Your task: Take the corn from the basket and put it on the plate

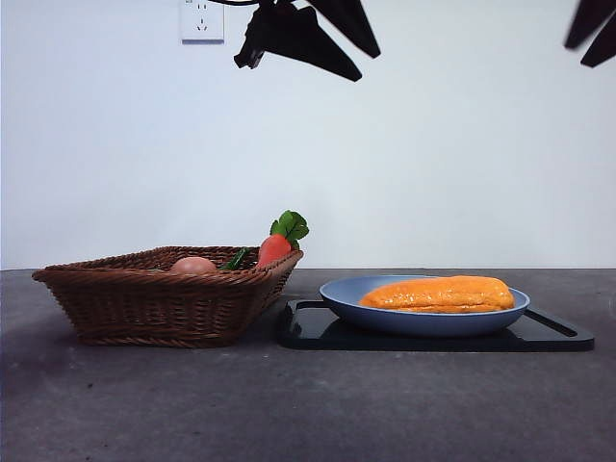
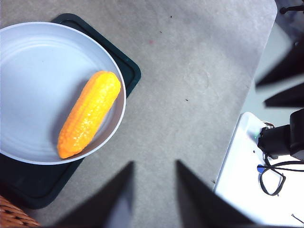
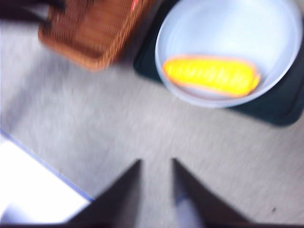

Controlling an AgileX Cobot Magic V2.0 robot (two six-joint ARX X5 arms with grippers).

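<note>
- The corn is one long orange-yellow cob, glossy, with lengthwise ridges and a pebbled skin; its ends taper and it spans much of the dish.
- It lies flat on the light-blue plate, alone there, toward the rim on the side nearer the camera in the front view.
- The one plate sits on one flat black tray, which rests on the grey table just beside the basket.
- The single brown wicker basket holds one red carrot with green leaves propped against its rim, and one round pinkish-tan item.
- No brand or readable writing shows on any object; a white wall socket is on the wall behind.
- The left gripper hangs high above the table near the plate, jaws apart and empty.
- The right gripper, in a blurred view, also hangs above bare table, jaws parted with nothing between them.
</note>
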